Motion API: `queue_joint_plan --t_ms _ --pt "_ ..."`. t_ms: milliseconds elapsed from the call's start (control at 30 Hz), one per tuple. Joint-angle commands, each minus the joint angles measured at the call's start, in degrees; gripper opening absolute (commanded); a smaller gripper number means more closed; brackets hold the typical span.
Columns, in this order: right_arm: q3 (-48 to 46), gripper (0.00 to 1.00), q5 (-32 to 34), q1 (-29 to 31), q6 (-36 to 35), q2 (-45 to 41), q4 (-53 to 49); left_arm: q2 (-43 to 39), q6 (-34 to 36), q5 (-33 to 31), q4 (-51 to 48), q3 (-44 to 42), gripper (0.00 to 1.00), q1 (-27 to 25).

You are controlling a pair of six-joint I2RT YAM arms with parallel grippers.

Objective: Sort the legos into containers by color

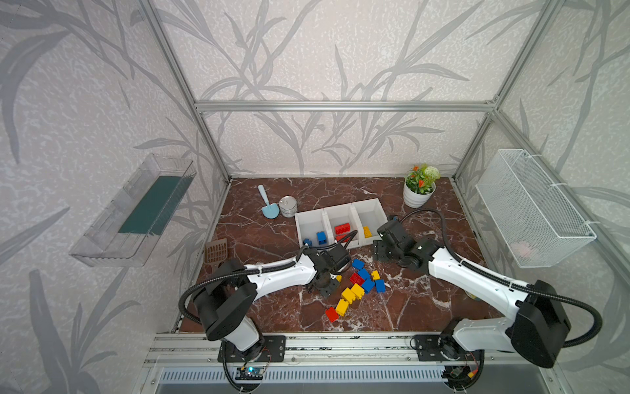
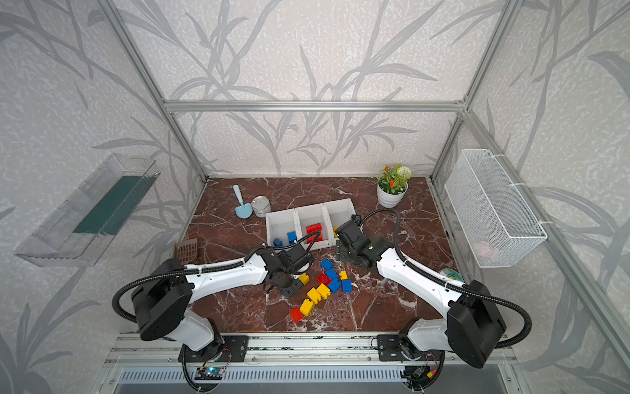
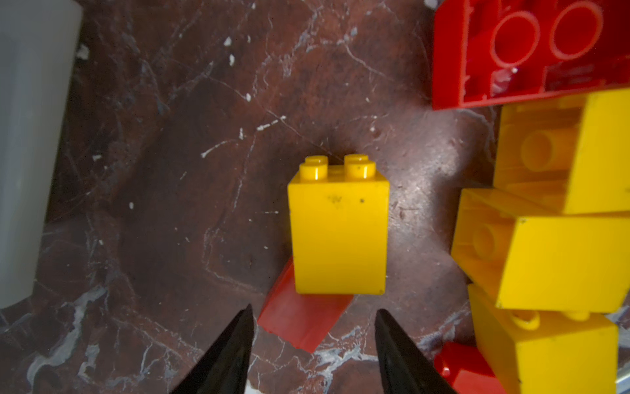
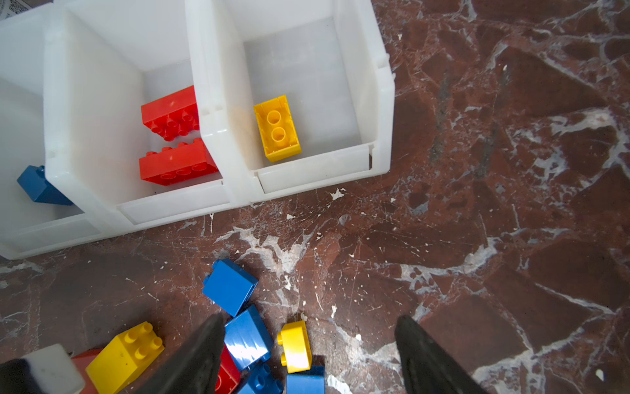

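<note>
Only your wrist views show a red brick (image 3: 300, 324) behind the yellow brick (image 3: 337, 232); left gripper (image 3: 313, 310) and right gripper (image 4: 310, 320) both gape empty. The containers (image 4: 306, 177) hold blue, red, yellow separately; loose legos (image 1: 357, 290) lie in front.

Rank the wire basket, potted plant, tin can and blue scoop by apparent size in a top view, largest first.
1. wire basket
2. potted plant
3. tin can and blue scoop: too alike to rank.
</note>
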Motion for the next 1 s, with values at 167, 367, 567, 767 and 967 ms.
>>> queue_joint_plan --t_ms 167,367,567,767,967 --pt "-0.6 0.79 -1.5 -0.2 1.5 -0.7 -1.3 3.2 2.5 -0.5 -3.5 3.1 0.60 -0.1" --pt "-0.6 0.79 -2.8 -0.2 1.7 -0.1 -1.2 4.6 2.7 -0.3 -4.1 3.8 0.57 0.2" --pt "-0.6 0.79 -2.9 -0.1 1.8 -0.2 -1.4 5.3 2.7 -0.1 -4.2 4.2 0.51 0.5" --pt "-0.6 0.79 -2.6 -0.2 1.8 -0.5 -1.8 4.9 2.6 -0.1 -4.2 3.8 0.45 0.5" --pt "-0.7 0.79 -2.2 -0.1 1.9 -1.0 -2.2 4.0 2.2 0.1 -4.1 3.0 0.37 0.5"
